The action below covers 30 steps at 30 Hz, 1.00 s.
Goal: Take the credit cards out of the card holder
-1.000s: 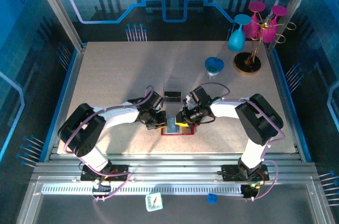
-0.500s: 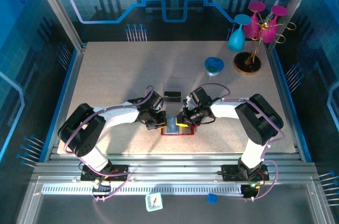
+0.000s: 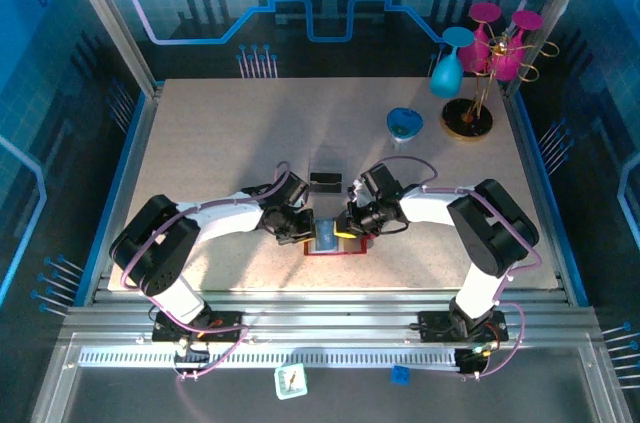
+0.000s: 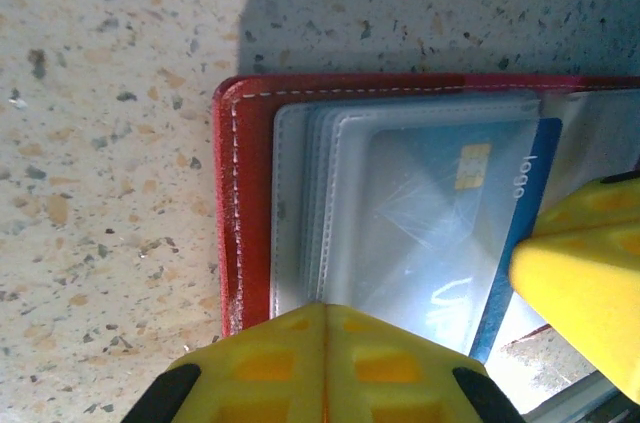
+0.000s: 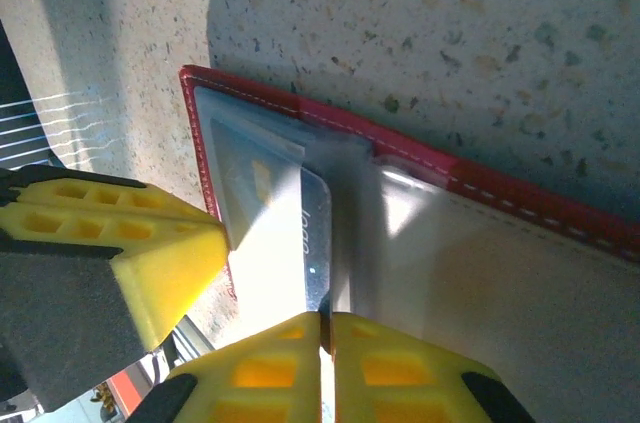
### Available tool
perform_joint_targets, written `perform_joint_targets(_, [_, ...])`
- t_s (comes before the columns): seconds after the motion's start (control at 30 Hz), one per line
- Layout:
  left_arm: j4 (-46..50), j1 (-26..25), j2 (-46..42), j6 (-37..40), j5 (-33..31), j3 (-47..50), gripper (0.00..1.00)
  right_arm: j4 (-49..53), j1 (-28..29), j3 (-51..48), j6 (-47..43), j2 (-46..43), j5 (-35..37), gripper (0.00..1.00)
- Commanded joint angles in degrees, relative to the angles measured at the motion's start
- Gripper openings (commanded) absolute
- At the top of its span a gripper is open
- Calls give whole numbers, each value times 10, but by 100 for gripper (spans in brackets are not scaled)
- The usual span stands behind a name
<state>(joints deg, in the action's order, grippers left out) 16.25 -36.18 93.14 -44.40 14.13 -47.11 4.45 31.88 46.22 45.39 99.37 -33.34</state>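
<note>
The red card holder (image 3: pixel 338 247) lies open on the table near the front edge, between both grippers. Its clear sleeves (image 4: pixel 300 203) hold a blue-and-white credit card (image 4: pixel 450 193), which sticks partly out of its sleeve. My left gripper (image 4: pixel 325 308) is shut, its joined tips resting on the sleeves by the red edge (image 4: pixel 228 193). My right gripper (image 5: pixel 325 318) is shut on the free edge of the credit card (image 5: pixel 310 233), over the card holder's open half (image 5: pixel 520 198). From above, the left gripper (image 3: pixel 306 231) and the right gripper (image 3: pixel 348 228) face each other across the card (image 3: pixel 326 235).
A small dark rectangular thing (image 3: pixel 324 181) lies just behind the card holder. A blue bowl-like object (image 3: pixel 404 124) and a stand with teal and pink glasses (image 3: pixel 470 73) are at the back right. The left gripper's yellow finger (image 5: pixel 130 233) is close beside the card.
The right gripper's fingers have closed onto the card's edge. Both arms have stayed almost where they were, and the left gripper remains shut.
</note>
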Motion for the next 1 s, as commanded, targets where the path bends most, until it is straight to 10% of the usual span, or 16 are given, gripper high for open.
perform_joint_targets(0.0, [23, -5, 12, 12, -8, -9, 7, 20, -11, -7, -12, -18, 5, 9])
perform_joint_targets(0.97, [26, -6, 5, 11, -10, -12, 9, 157, -69, 8, -99, -85, 34, 7])
